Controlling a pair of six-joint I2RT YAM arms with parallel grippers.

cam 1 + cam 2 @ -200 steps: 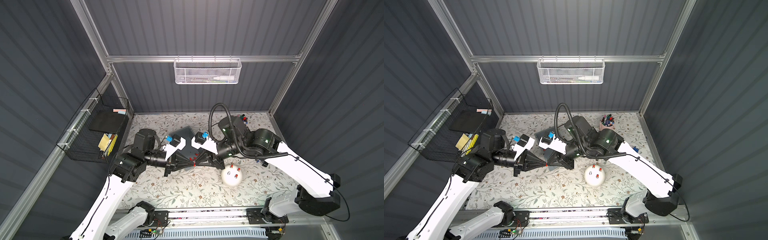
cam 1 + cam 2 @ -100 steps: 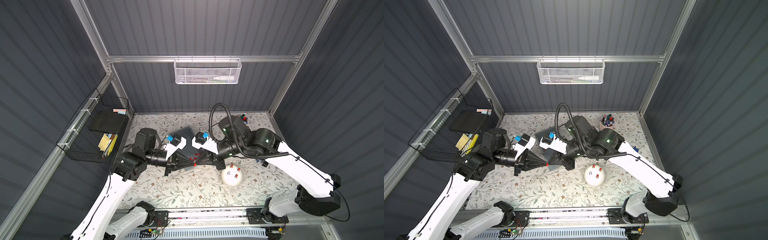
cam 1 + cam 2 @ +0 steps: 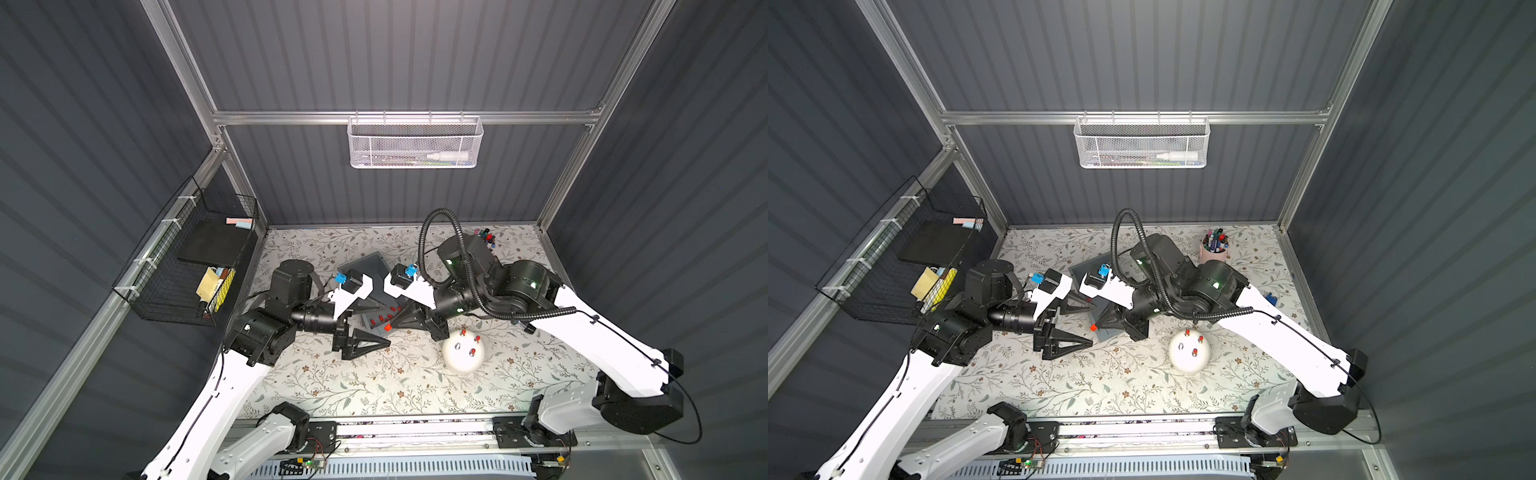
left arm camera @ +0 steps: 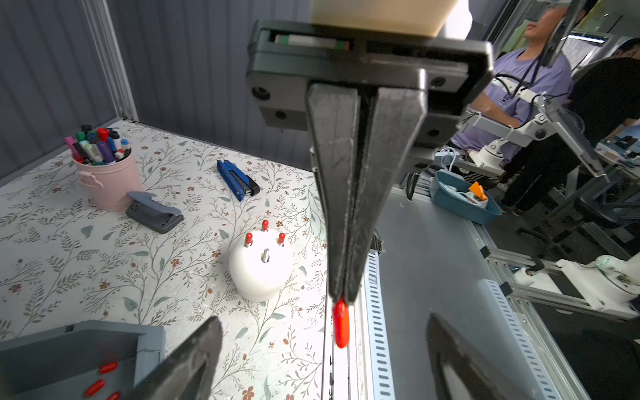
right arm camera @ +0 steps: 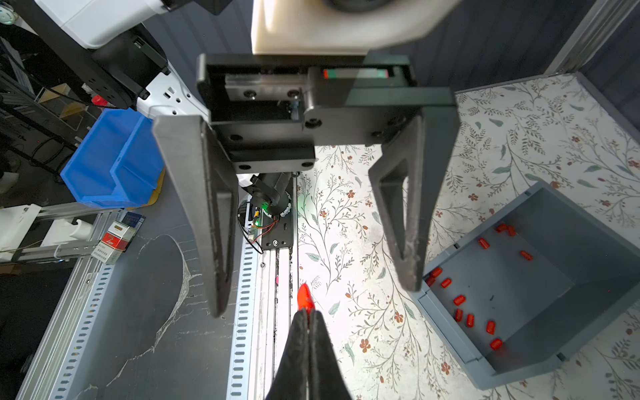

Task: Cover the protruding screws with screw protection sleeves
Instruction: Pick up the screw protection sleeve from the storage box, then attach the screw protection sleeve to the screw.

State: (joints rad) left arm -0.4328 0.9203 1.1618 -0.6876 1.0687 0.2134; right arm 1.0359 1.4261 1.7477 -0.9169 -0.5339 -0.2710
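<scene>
Floral matte cloth covers the table. Nearest, the left gripper stands spread and empty. Just beyond it, the right gripper pinches one red sleeve by its end. The sleeve looks light, glossy and probably slippery, so it is best held near the closed end. Farther off, a smooth white dome shows one bare metal screw. Spare sleeves lie in the grey bin.

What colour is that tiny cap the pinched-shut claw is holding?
Bright red sleeve, clearest in the left wrist view.
</scene>
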